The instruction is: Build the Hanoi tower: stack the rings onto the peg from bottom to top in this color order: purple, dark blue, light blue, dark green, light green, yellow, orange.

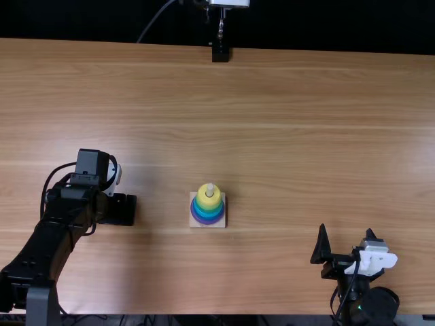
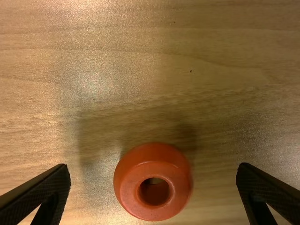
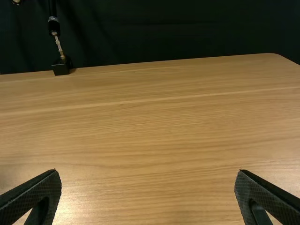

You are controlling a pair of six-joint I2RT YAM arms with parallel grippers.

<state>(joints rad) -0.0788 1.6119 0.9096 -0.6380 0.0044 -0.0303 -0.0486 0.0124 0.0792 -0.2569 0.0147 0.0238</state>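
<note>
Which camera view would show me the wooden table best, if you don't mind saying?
The top view: it takes in the wooden table from near to far edge. The left wrist view gives a close patch around the orange ring, the right wrist view a stretch reaching the far edge and a rounded corner.

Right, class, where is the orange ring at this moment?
In the left wrist view, the orange ring lies on the table, framed between the open fingers of the left gripper; the top view has that gripper left of the ring stack.
</note>
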